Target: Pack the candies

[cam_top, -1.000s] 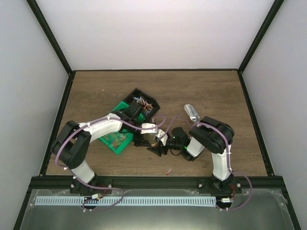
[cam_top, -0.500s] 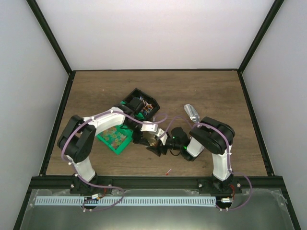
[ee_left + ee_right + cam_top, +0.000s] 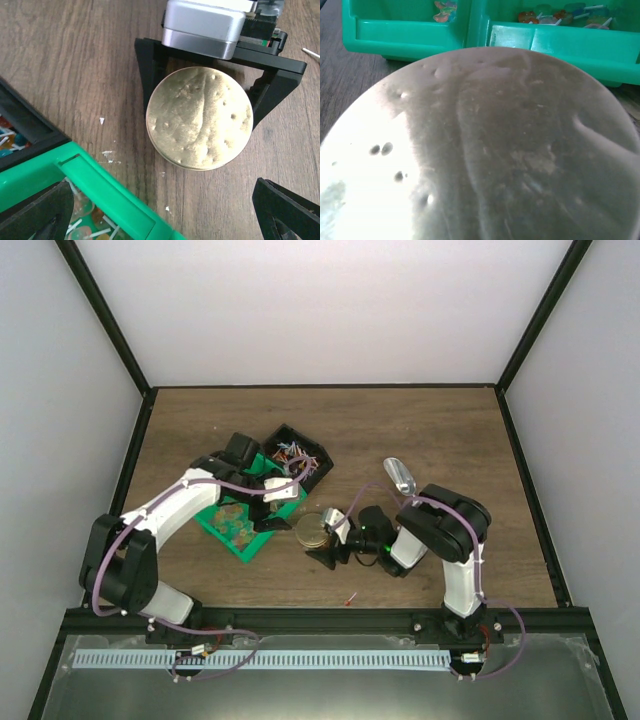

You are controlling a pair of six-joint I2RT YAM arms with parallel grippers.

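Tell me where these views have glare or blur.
Right wrist: the gold lid fills the frame, soft, with blown-out glare lower left; the green tray behind is sharper. Left wrist: even light, crisp lid dents and table grain. Top external: evenly lit, sharp, but the candies are mere specks.

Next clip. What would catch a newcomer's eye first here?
The dented round gold lid near the table's middle, flanked by the fingers of the right gripper. Left of it, a bright green tray and a black box hold colourful candies; a silver scoop lies beyond the right arm.
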